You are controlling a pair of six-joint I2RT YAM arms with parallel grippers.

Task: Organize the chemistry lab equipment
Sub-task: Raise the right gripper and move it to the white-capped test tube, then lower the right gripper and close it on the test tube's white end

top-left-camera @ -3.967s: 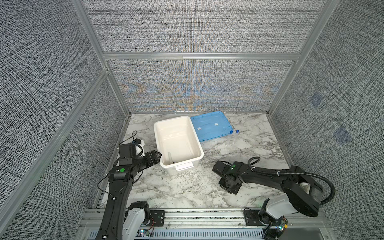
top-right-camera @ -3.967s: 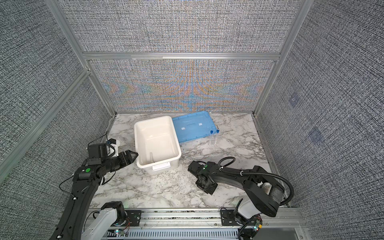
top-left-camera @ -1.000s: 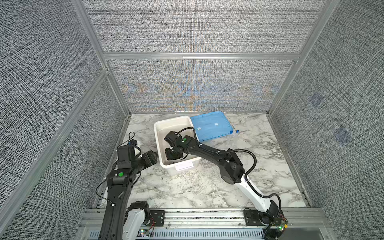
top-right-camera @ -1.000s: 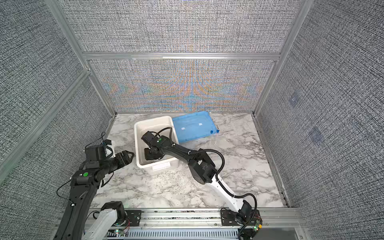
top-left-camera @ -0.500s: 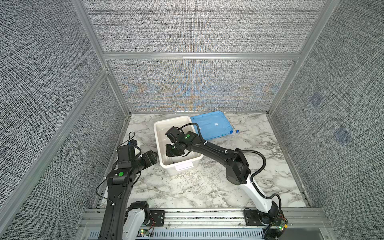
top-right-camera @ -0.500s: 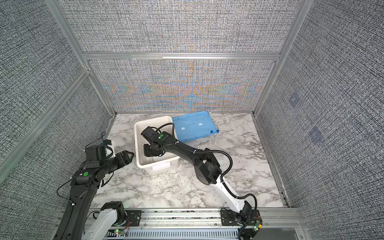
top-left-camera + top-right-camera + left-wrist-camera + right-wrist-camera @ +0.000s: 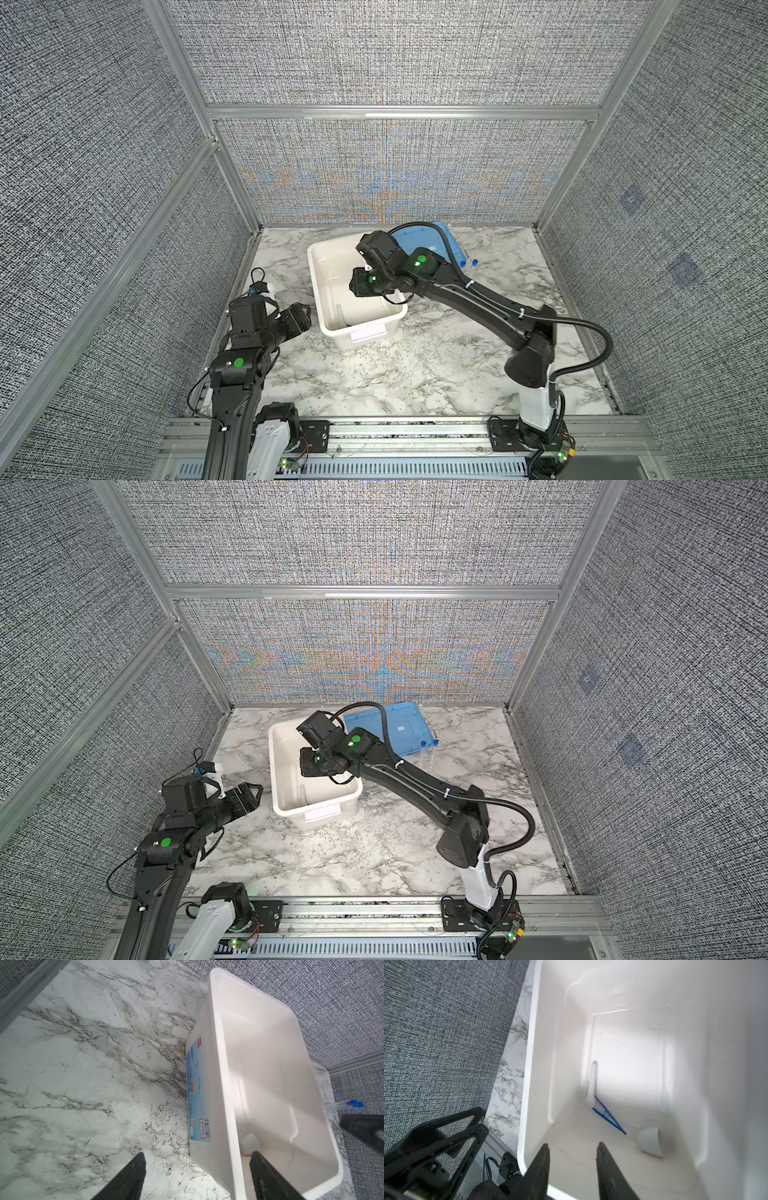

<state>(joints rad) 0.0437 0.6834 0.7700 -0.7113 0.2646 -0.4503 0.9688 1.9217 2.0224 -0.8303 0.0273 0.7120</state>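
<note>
Toward the tabletop's back edge, inside the white tub: blue tweezers, whitish cup, white scoop.
Right hand above them, fingers apart, empty; left hand beside the tub, apart, empty.

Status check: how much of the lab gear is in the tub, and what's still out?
Done: blue tweezers, a white cup and a white spoon-like piece lie in the tub. In hand: nothing; the right gripper hangs open over the tub, and the left gripper is open beside it. Left: two blue-capped tubes on the table by the lid.
</note>
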